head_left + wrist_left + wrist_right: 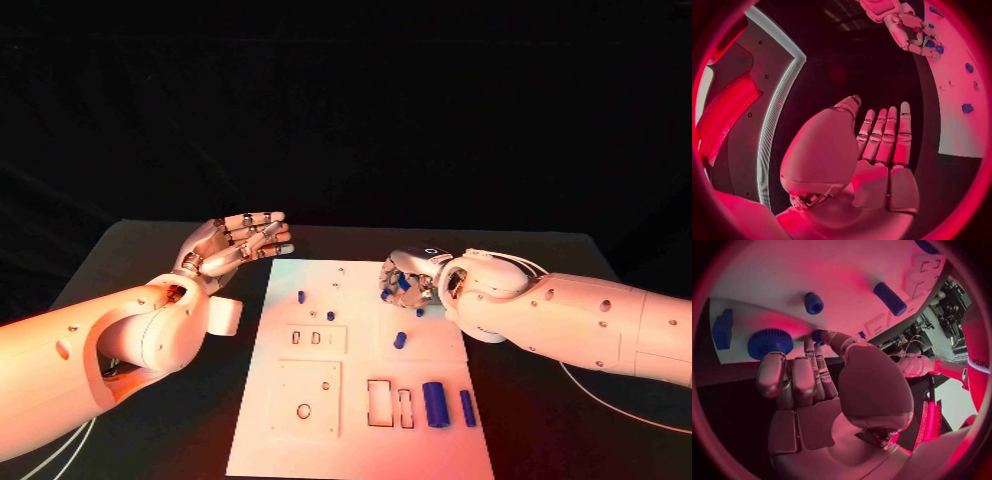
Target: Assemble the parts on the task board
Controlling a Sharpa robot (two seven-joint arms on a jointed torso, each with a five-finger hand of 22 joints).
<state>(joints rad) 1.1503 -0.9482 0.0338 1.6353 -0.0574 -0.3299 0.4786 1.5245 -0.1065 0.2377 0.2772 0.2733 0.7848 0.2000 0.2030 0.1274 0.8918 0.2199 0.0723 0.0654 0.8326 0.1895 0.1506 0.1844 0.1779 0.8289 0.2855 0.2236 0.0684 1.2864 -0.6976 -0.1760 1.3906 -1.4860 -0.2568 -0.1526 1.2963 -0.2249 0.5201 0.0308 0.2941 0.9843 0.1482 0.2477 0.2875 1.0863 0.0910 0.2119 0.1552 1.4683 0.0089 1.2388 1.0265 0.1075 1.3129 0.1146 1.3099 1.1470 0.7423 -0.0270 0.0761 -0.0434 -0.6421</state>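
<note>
The white task board (361, 375) lies in the middle of the table. My right hand (414, 279) hovers at its far right edge, and thumb and a fingertip pinch a small blue part (817, 335). Just beyond the curled fingers (792, 375) a round knurled blue part (770, 342) sits on the board, with a flat blue piece (722, 329) beside it. A short blue peg (814, 303) and a longer blue cylinder (890, 298) lie farther along the board. My left hand (238, 243) is held flat and empty off the board's far left corner, its fingers (886, 132) straight.
Small blue pegs (302, 296) (330, 315) (400, 340) stand on the board's middle. A thick blue cylinder (433, 397) and a thinner one (467, 407) lie near its front right, beside rectangular slots (381, 400). Black table (548, 420) surrounds the board.
</note>
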